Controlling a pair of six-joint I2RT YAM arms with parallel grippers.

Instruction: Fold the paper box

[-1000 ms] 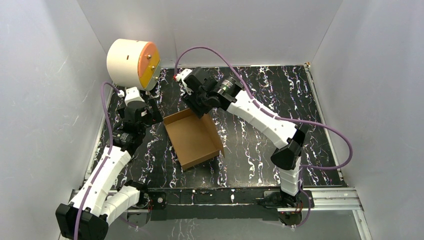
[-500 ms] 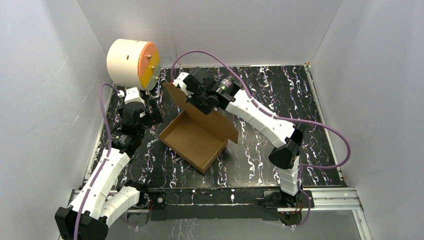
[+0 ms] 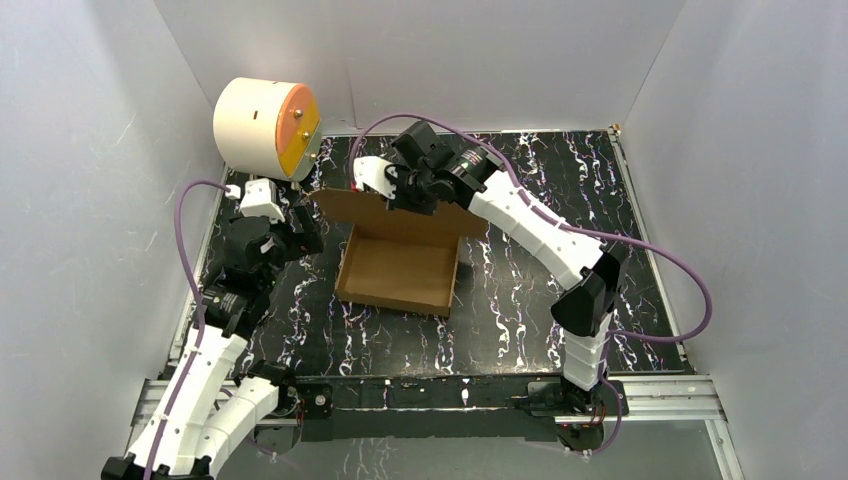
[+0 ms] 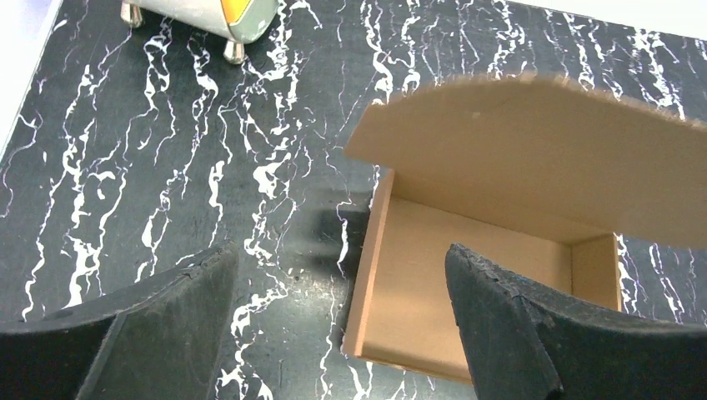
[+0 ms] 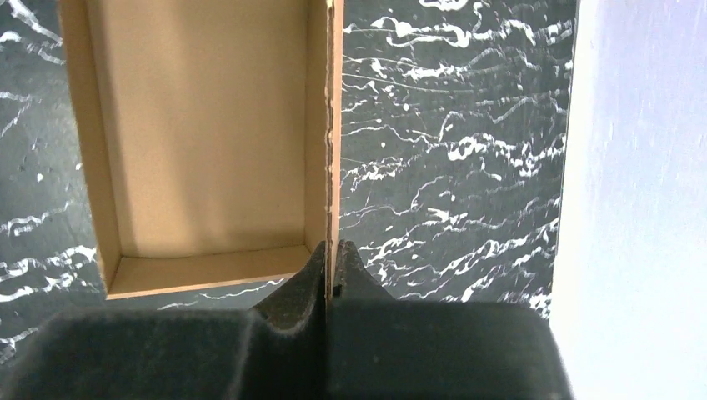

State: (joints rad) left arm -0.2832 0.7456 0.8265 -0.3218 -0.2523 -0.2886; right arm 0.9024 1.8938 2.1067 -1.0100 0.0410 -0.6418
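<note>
The paper box (image 3: 400,270) is a shallow brown cardboard tray on the black marbled table, its open side up. Its lid flap (image 3: 390,212) stands raised along the far side. My right gripper (image 3: 398,192) is shut on the top edge of that flap; in the right wrist view the two fingers pinch the thin cardboard edge (image 5: 333,167) at the right gripper (image 5: 333,254), with the paper box (image 5: 208,125) inside to the left. My left gripper (image 4: 342,321) is open, hovering beside the paper box (image 4: 483,275) at its left wall, touching nothing. From above, the left gripper (image 3: 300,235) sits just left of the box.
A cream cylinder with an orange face (image 3: 265,127) stands on small feet at the far left corner, just behind the left arm. White walls enclose the table (image 3: 560,190) on three sides. A metal rail (image 3: 660,400) runs along the near edge.
The right gripper shut on the lid flap and raised it upright, and the box swung round to lie square to the table. The left gripper shifted slightly and stayed open.
</note>
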